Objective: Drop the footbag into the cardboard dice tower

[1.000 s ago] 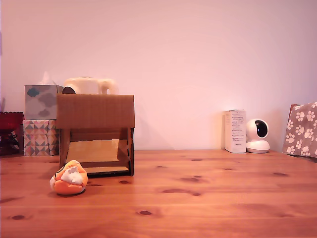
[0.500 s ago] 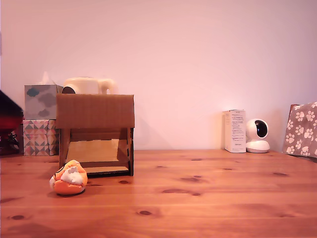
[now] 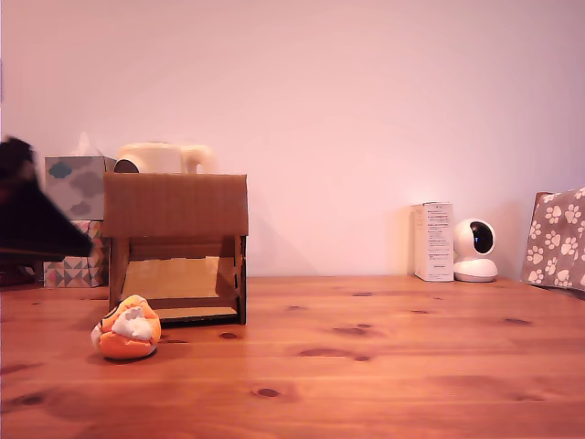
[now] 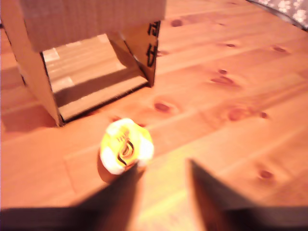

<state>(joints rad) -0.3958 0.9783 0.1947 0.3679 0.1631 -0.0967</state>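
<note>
Footbag [image 3: 127,327] sits squat, wider than tall, on table [image 3: 384,366].

Stacked tissue boxes [image 3: 73,219], white carton [image 3: 433,241], round camera [image 3: 475,250], paw-print bag [image 3: 558,240].

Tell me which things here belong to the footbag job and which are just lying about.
Job: footbag, cardboard dice tower, gripper.
Lying about: two stacked tissue boxes, cream teapot, white carton, small white camera, paw-print bag.
</note>
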